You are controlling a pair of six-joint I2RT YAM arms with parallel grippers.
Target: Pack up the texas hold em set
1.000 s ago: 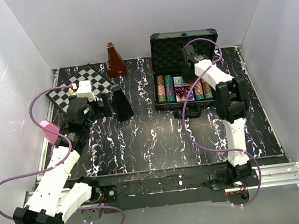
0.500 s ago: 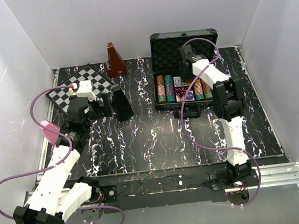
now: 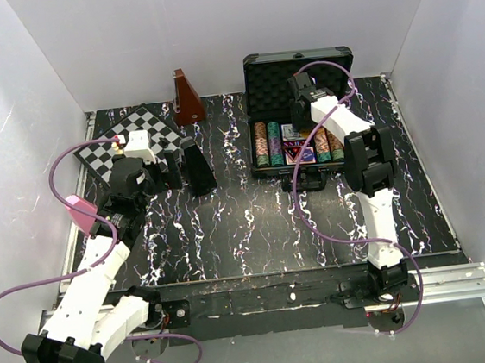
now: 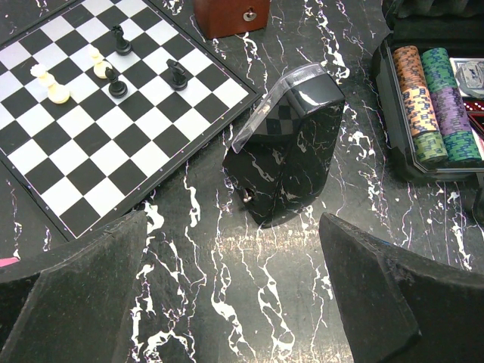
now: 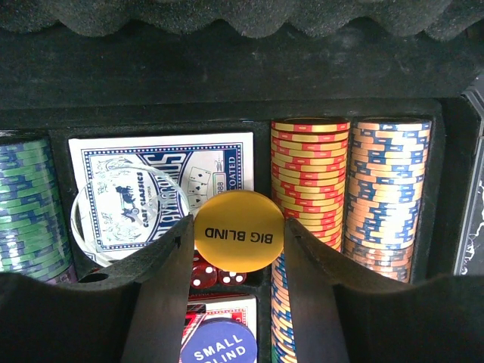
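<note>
The black case [image 3: 297,56] stands open at the back right, its foam lid [image 5: 242,23] upright. My right gripper [image 5: 239,242] is shut on the yellow "BIG BLIND" button [image 5: 239,231], held just above the case's middle compartments. Under it lie red dice [image 5: 215,274], a blue "SMALL BLIND" button [image 5: 214,344], a clear round button [image 5: 128,208] on a card deck [image 5: 162,151], and striped chip rows [image 5: 310,181]. In the top view the right gripper [image 3: 301,97] hangs over the case. My left gripper [image 4: 231,295] is open and empty above the table; the case's left chip rows [image 4: 427,106] show at the right of its view.
A black marbled pyramid-shaped object [image 4: 291,151] stands just ahead of the left gripper. A chessboard [image 4: 113,113] with a few pieces lies at the left. A brown pyramid-shaped object [image 3: 186,99] stands at the back. White walls enclose the table.
My right gripper has shifted slightly left over the case with the yellow button in it. The left arm has not moved.
</note>
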